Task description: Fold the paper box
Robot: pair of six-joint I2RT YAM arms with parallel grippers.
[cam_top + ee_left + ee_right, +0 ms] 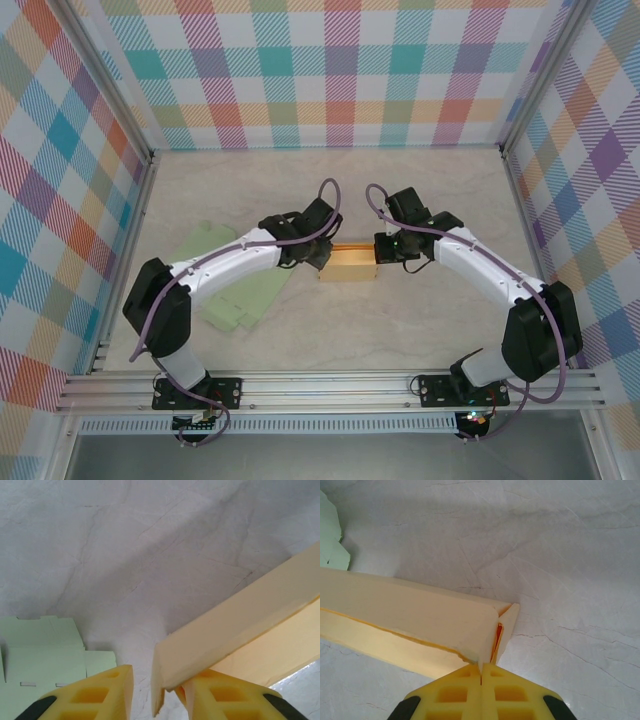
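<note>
**Count.** One paper box, pale yellow. One flat green card blank. It lies left of centre in the top view and is partly covered by my left arm. Two tools, both mine.

**Position.** The paper box lies on the worktop at the centre of the top view. It sits directly between my left tool and my right tool, with one tool at each short end. The green blank's right edge is just beside the box's left end; the rest of it is further off.

**Axis.** In the top view the box's long axis runs left to right across the frame. In the left wrist view the box runs from the bottom centre up to the right edge. In the right wrist view it runs from the left edge down to the bottom centre and ends at my fingers.

**Left tool.** The fingers stand apart at the bottom of the left wrist view. The box's end flap hangs edge-on in the gap between them. It rests against the finger at lower right, while bare worktop shows between the flap and the finger at lower left. This tool is spread, not pinching.

**Right tool.** The fingers are pressed together at the bottom centre of the right wrist view. The box's end corner runs into their seam, so the tool is pinching the card there.
</note>
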